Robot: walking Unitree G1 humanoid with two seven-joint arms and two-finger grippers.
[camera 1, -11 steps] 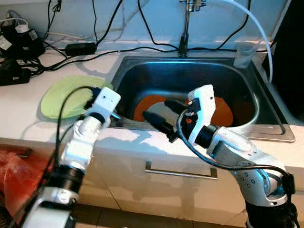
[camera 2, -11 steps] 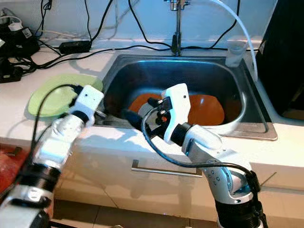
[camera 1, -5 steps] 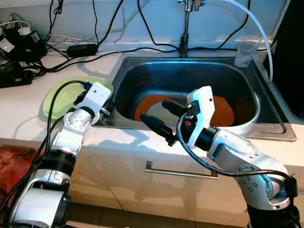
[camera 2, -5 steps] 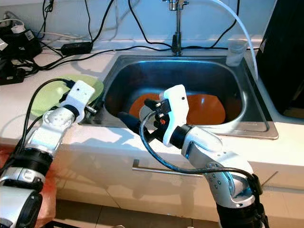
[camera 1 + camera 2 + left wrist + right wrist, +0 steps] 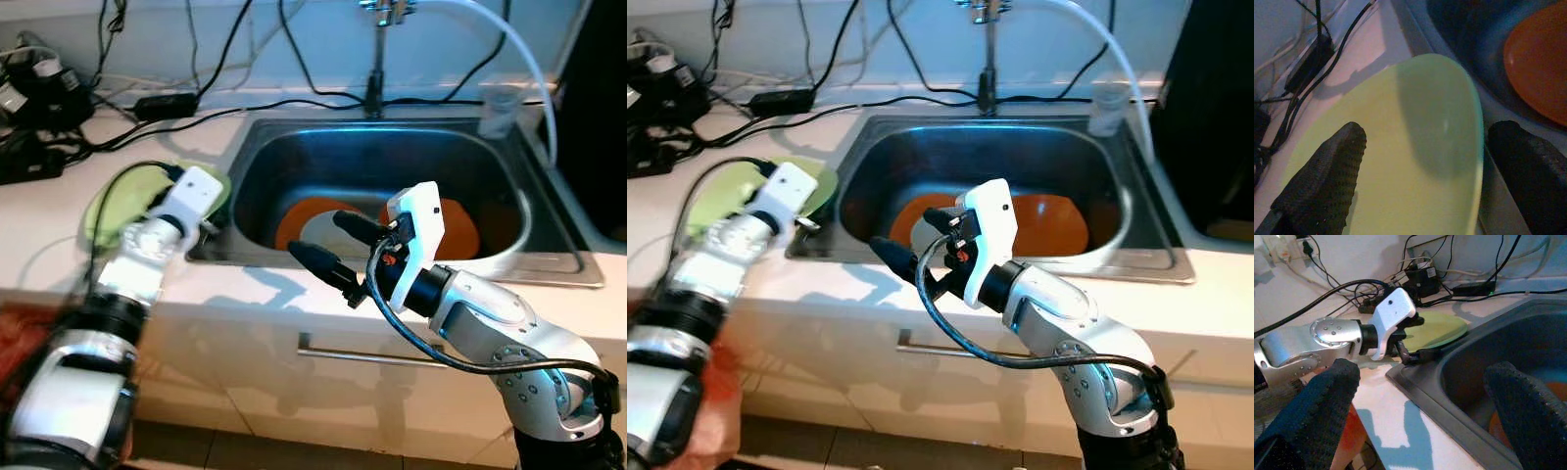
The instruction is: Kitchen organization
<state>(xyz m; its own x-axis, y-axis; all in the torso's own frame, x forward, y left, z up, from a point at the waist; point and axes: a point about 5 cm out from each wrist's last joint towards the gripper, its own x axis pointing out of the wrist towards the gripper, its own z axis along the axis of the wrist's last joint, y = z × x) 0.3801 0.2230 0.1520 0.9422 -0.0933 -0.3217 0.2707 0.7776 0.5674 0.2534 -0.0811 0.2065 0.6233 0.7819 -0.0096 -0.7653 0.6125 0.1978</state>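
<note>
A pale green plate lies flat on the white counter just left of the sink. My left gripper hovers open over the plate's sink-side edge; one finger is above the plate and the other above the sink's rim. Two orange plates lie on the sink's bottom. My right gripper is open and holds nothing, above the sink's front rim, pointing left towards the left gripper.
A faucet and a white hose rise behind the sink, with a clear cup at its back right corner. Black cables and power adaptors crowd the counter's back left. A drawer handle runs below the counter.
My left arm has swung leftward and is blurred with motion; its gripper slid from the sink's corner further over the green plate. The right gripper has barely moved.
</note>
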